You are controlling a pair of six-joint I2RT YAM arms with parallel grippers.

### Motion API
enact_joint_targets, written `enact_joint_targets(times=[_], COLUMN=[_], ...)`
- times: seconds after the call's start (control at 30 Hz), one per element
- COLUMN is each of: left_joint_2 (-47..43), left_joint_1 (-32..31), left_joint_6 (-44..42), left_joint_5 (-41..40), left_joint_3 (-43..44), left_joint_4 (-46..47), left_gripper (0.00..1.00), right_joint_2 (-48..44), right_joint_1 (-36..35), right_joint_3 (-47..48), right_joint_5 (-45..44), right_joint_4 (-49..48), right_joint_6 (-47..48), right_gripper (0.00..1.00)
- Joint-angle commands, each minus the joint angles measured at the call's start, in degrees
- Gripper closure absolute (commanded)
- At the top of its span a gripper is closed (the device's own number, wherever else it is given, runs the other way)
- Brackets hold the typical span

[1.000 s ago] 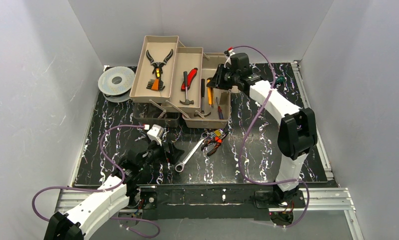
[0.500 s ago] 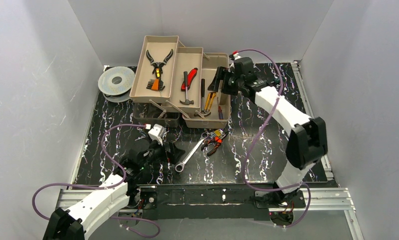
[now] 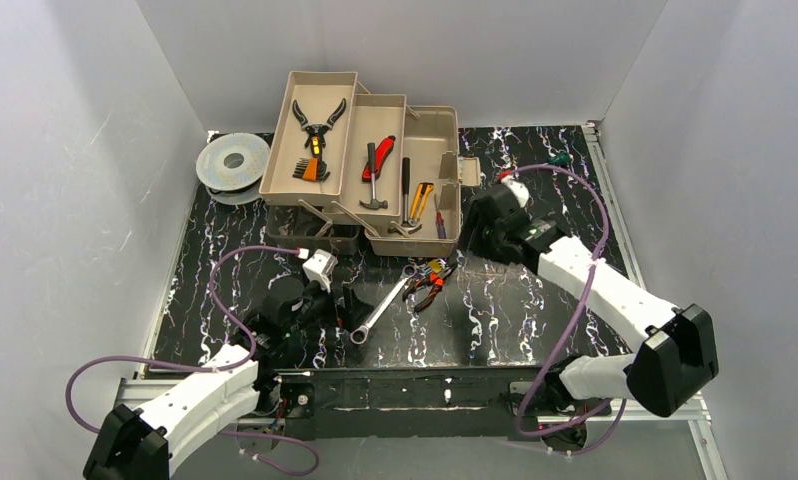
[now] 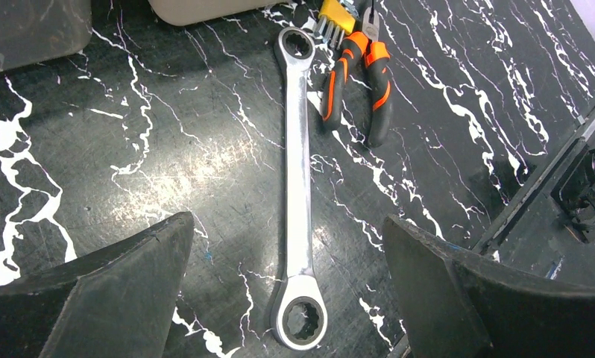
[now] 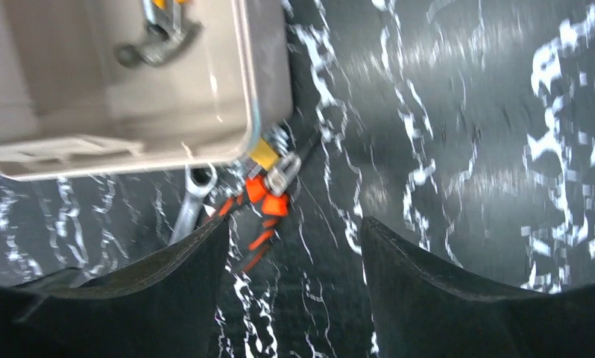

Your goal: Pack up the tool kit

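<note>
One wrench (image 4: 298,186) lies on the table (image 4: 168,149), pointing straight away from the left gripper (image 4: 287,220), which is nearer and spread wide apart.

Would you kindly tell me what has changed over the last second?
The right end effector opened, leaving the yellow-handled tool in the toolbox's right tray, then pulled back toward the robot, clear of the box. The left end effector stayed open above the wrench; the orange pliers have not moved.
</note>
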State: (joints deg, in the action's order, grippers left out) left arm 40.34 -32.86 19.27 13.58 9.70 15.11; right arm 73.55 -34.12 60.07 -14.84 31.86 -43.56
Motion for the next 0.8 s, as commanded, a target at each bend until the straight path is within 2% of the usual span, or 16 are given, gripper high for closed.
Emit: enact_joint_targets(times=[0.0, 0.27, 0.43, 0.57, 0.77], left_joint_2=[-0.7, -4.3, -5.0, -3.9, -4.5], left_joint_1=[-0.4, -0.4, -0.3, -0.4, -0.3], left_joint_6=[-1.1, -0.5, -0.4, -0.3, -0.3], left_joint_5=[0.1, -1.2, -1.4, -0.6, -1.1], left_joint_3=[2.2, 1.3, 0.9, 1.2, 1.3], left_joint_4=[0.2, -1.5, -1.4, -1.1, -1.6], left_gripper=[0.02, 0.02, 0.02, 0.02, 0.02], right_joint_2=[0.1, 13.4, 22.8, 25.9, 29.5], right_joint_1=[-9.9, -18.0, -20.4, -20.5, -20.5], right_joint_3=[0.3, 7.2, 13.7, 14.6, 14.4], right_joint_5=[-15.5, -19.3, -17.9, -15.5, -14.0], right_joint_4=[12.1, 23.5, 24.3, 19.4, 18.7], right_joint_6=[-15.2, -32.1, -32.8, -30.4, -31.5], right_gripper=[0.28, 0.35, 0.38, 0.39, 0.42])
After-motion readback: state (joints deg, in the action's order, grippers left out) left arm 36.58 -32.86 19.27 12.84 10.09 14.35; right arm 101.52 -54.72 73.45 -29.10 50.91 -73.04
